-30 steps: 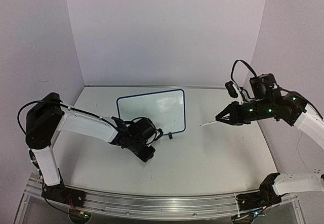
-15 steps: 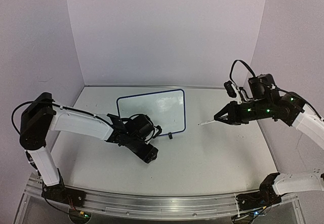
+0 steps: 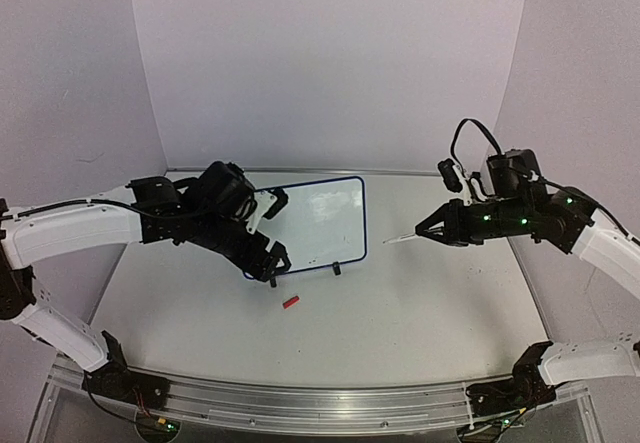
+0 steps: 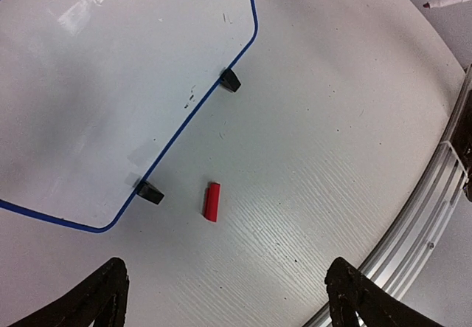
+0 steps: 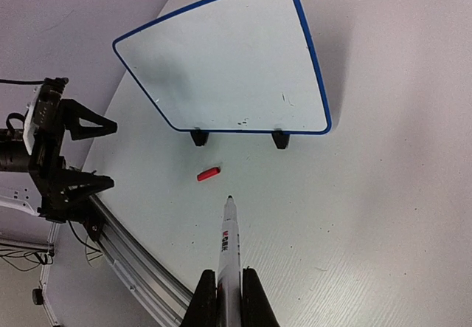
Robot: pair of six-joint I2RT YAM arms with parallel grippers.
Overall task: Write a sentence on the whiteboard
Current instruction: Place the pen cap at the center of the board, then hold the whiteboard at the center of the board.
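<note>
The whiteboard (image 3: 310, 218) (image 4: 110, 83) (image 5: 228, 61) stands on its two black feet (image 4: 230, 80) at the middle back of the table. Its face is blank apart from a few small specks; no sentence shows on it. My right gripper (image 3: 432, 231) (image 5: 228, 275) is shut on a white marker (image 3: 400, 238) (image 5: 230, 242), uncapped, held in the air right of the board with its tip toward the board. My left gripper (image 3: 278, 229) (image 4: 225, 272) hangs open and empty over the board's near left edge. A small red cap (image 3: 291, 302) (image 4: 212, 201) (image 5: 209, 173) lies on the table in front of the board.
An aluminium rail (image 3: 320, 403) (image 4: 435, 194) runs along the table's near edge. Pale purple walls (image 3: 330, 63) close in the back and both sides. The right arm's cable (image 3: 465, 138) loops above its wrist.
My left gripper has opened and risen back toward the board, leaving the red cap on the table. The right gripper with the marker has drifted slightly left.
</note>
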